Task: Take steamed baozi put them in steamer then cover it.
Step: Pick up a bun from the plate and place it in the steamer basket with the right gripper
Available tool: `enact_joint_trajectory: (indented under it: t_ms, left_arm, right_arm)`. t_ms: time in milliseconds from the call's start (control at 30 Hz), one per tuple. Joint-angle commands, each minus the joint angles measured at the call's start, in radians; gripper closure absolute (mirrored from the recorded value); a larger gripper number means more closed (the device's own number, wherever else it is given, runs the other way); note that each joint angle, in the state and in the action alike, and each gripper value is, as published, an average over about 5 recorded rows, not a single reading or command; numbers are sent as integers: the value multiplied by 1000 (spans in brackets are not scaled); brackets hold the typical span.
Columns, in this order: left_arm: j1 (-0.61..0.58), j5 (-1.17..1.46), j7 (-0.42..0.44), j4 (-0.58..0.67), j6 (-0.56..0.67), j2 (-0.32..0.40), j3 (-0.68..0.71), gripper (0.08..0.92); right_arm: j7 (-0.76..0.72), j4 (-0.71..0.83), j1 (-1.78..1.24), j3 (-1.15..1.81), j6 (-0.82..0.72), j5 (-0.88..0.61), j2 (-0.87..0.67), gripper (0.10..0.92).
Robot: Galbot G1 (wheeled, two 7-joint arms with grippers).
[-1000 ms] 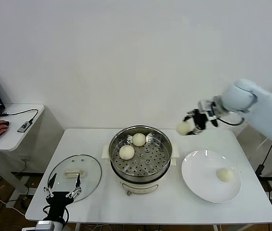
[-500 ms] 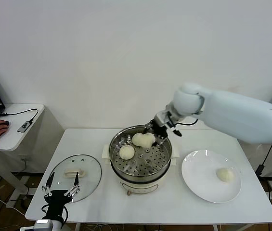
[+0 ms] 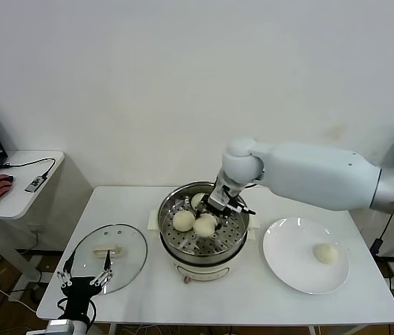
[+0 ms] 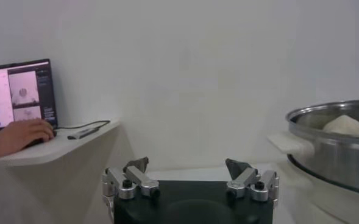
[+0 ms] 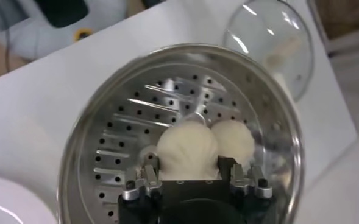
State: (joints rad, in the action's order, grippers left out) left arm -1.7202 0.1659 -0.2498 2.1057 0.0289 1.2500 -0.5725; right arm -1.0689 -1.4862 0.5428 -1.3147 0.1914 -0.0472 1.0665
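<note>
Right gripper fingers clamped on bun inside steamer — release could nudge neighbour bun; left gripper fingers apart.

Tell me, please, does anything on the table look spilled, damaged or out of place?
Nothing stands out. The steamer sits upright, the cover lies flat beside it, one baozi waits on the plate, and the right gripper holds another above the tray.
</note>
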Motion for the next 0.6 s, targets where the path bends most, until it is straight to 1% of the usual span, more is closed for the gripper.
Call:
enact_joint_trajectory:
  t_ms: [33,267,333,500,600]
  left_arm:
    - [0,0,-2,-3,3,0,-1,177]
    - [-1,-1,-2,-5,7,1,0,177]
    - [0,-1,-2,-6,8,1,0,177]
    - [3,-1,-1,-7,8,-4,0,177]
    - [6,-1,-1,-7,8,-8,1,177]
  right_arm:
    - [-17,-9,-3,-29,79,51,26,431]
    - [-13,-8,-20,-30,81,60,20,420]
    - [-5,0,-22,-26,83,55,18,383]
    - [3,7,6,0,66,12,-1,247]
    - [-3,-1,42,10,11,-47,-35,210]
